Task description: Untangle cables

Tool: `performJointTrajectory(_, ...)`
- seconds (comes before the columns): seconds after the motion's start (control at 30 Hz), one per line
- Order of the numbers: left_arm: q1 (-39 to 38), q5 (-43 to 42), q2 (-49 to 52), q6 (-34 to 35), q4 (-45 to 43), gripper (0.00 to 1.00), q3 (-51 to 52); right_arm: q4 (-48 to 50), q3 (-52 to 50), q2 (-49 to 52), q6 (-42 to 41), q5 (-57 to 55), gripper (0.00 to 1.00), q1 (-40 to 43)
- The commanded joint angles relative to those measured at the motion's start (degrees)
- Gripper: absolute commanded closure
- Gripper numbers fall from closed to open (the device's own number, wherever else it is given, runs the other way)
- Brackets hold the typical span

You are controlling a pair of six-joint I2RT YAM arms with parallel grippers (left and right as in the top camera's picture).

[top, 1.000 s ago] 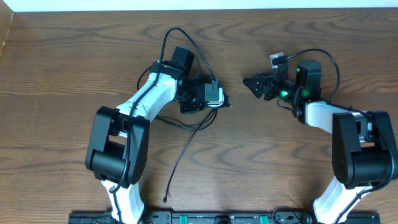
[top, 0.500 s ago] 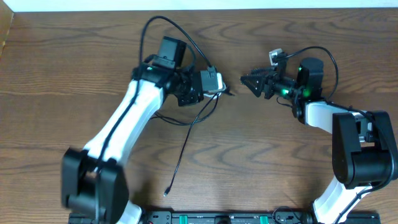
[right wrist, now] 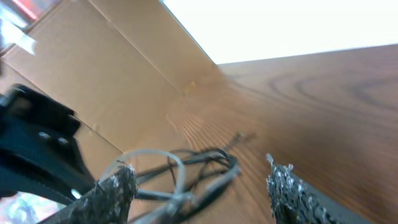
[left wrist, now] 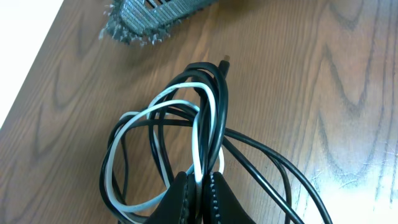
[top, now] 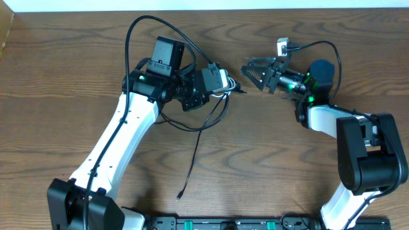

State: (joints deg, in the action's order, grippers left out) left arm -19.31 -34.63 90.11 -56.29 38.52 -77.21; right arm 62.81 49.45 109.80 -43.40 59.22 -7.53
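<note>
The cables (top: 211, 114) are a small tangle of black and white cords lifted off the wooden table at centre. One black strand (top: 192, 160) trails down to a plug end near the front. My left gripper (top: 217, 82) is shut on the bundle. In the left wrist view its fingers (left wrist: 198, 198) pinch a white cord and black loops of the cables (left wrist: 186, 118). My right gripper (top: 248, 69) stands open just right of the bundle, pointing at it. In the right wrist view, the blurred cables (right wrist: 199, 168) lie ahead between its spread fingertips (right wrist: 115, 186), untouched.
Thick black robot wires arc over the left arm (top: 131, 38) and the right arm (top: 323, 45). A cardboard box (top: 5, 29) stands at the far left edge. A black rail (top: 217, 223) runs along the table's front.
My left arm has stretched out and carried the bundle up and away from the front edge, dragging the trailing strand's end with it. My right gripper has moved left and up, closer to the bundle.
</note>
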Motion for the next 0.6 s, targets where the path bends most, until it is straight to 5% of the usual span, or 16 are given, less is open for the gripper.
performJointTrajectory(0.0,-0.2,-1.8,-1.0,5.2,-2.3,0.92,-0.4,0.6,0.2,0.3,-2.6,1.1,0.34,-2.3)
performJointTrajectory(0.27,-0.2,-1.8,-1.1,16.6,-8.8,0.93,-0.4,-3.7,0.2,0.3,8.6,1.1,0.34,-7.5)
performJointTrajectory(0.57,-0.1,-1.4,-1.1,32.0,-19.1,0.93,-0.4,-10.3,0.2,0.3,8.7,2.6,0.36,-8.0)
